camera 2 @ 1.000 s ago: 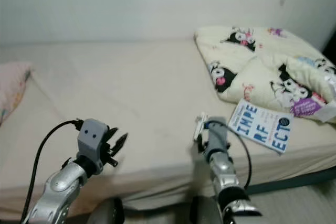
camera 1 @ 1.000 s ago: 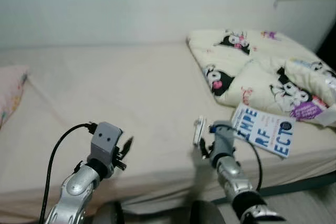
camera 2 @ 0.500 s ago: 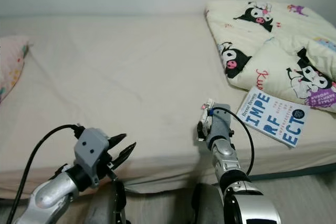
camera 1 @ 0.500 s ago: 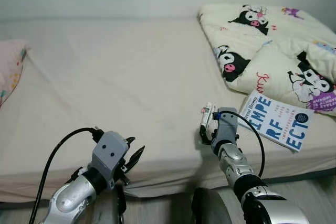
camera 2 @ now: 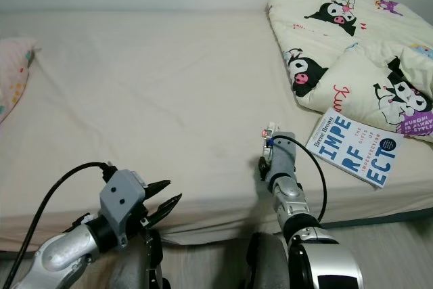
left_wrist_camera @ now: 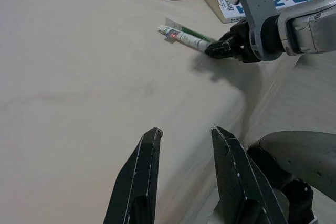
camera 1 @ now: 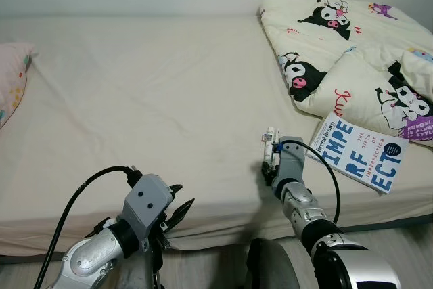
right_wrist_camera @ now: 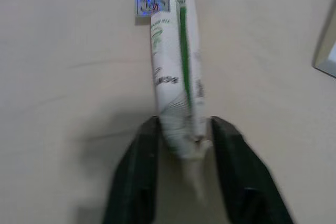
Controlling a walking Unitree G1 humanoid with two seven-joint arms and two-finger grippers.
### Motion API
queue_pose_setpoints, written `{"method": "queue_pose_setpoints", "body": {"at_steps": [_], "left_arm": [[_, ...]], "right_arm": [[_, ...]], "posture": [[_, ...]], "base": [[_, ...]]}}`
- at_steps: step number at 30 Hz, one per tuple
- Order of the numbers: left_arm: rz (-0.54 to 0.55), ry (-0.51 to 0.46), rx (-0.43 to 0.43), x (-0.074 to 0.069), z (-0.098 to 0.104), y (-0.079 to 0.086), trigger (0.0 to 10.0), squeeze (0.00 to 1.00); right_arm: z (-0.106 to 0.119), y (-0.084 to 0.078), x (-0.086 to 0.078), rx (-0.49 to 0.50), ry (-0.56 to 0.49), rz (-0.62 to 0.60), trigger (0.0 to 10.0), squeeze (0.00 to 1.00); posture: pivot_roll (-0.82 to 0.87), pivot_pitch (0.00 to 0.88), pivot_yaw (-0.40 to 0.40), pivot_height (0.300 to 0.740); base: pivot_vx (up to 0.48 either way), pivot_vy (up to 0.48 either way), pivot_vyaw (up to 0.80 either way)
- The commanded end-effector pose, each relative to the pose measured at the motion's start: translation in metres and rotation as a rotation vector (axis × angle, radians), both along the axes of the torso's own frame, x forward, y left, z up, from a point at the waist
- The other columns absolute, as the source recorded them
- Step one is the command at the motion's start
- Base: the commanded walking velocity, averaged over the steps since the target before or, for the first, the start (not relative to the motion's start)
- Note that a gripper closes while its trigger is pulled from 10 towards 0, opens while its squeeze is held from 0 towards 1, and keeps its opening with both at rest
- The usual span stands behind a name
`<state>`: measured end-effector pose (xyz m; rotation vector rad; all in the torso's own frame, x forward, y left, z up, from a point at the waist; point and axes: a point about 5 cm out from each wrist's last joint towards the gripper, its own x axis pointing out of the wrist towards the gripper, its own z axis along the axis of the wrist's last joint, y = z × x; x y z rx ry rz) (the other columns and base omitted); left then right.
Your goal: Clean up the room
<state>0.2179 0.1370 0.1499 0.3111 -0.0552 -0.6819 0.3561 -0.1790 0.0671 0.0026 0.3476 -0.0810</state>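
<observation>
The right gripper (right_wrist_camera: 181, 145) clamps a white-and-green squeeze tube (right_wrist_camera: 173, 77) over the beige mattress (camera 1: 149, 99); the left gripper (left_wrist_camera: 184, 150), near-left, is open.

Beige-sheeted bed (camera 1: 149, 99) with cartoon-print quilt (camera 1: 352, 52), blue-lettered book (camera 1: 357, 153), pink pillow (camera 1: 12, 82), white-green tube (left_wrist_camera: 184, 36).

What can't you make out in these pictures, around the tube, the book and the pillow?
- Tube: its print is blurred in the right wrist view; right gripper fingers cover its lower end.
- Book: small cover lines are too fine in the eye views.
- Pillow: cut off by the left edge.
</observation>
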Motion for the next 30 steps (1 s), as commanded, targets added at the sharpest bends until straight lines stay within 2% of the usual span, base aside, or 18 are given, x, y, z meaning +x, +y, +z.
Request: {"method": "queue_pose_setpoints", "body": {"at_steps": [1,13,18,19,20,21,24,26,30], "left_arm": [[-0.001,0.021,0.011,-0.003,-0.003,0.0,10.0,0.0],[-0.014,0.029,0.013,0.001,-0.002,-0.002,10.0,0.0],[0.103,0.013,-0.031,0.018,-0.007,0.009,10.0,0.0],[0.149,0.02,-0.065,0.024,-0.01,0.012,10.0,0.0],[0.149,0.02,-0.065,0.024,-0.01,0.012,10.0,0.0],[0.198,0.042,-0.098,0.029,-0.015,0.013,10.0,0.0],[0.28,0.078,-0.111,0.038,-0.027,0.016,10.0,0.0],[0.345,0.085,-0.088,0.044,-0.036,0.017,10.0,0.0],[0.413,0.085,-0.064,0.048,-0.041,0.019,10.0,0.0]], "right_arm": [[-0.006,-0.003,-0.004,0.018,0.029,-0.02,0.0,0.0],[-0.005,-0.005,-0.004,0.025,0.022,-0.026,0.0,0.0],[-0.002,0.001,-0.003,0.015,-0.03,-0.024,0.0,0.0],[0.0,0.005,-0.002,-0.005,-0.065,-0.009,7.8,0.0],[0.0,0.005,-0.002,-0.005,-0.065,-0.009,7.8,0.0],[0.003,0.011,-0.003,-0.016,-0.111,0.012,10.0,0.0],[0.006,0.022,-0.006,-0.062,-0.2,0.082,10.0,0.0],[0.008,0.03,-0.018,-0.051,-0.286,0.117,10.0,0.0],[0.009,0.034,-0.029,-0.038,-0.334,0.129,10.0,0.0]], "posture": [[0.27,0.248,-0.094,0.581],[0.25,0.224,-0.08,0.581],[0.19,0.157,-0.084,0.581],[0.17,0.129,-0.085,0.581],[0.17,0.129,-0.085,0.581],[0.16,0.115,-0.085,0.581],[0.14,0.097,-0.083,0.581],[0.11,0.075,-0.08,0.581],[0.1,0.066,-0.078,0.581]], "base": [[0.0,0.0,0.0],[0.0,0.0,0.0],[0.0,0.0,0.0],[0.0,0.0,0.0],[0.0,0.0,0.0],[0.0,0.0,0.0],[0.0,0.0,0.0],[0.0,0.0,0.0],[0.0,0.0,0.0]]}}
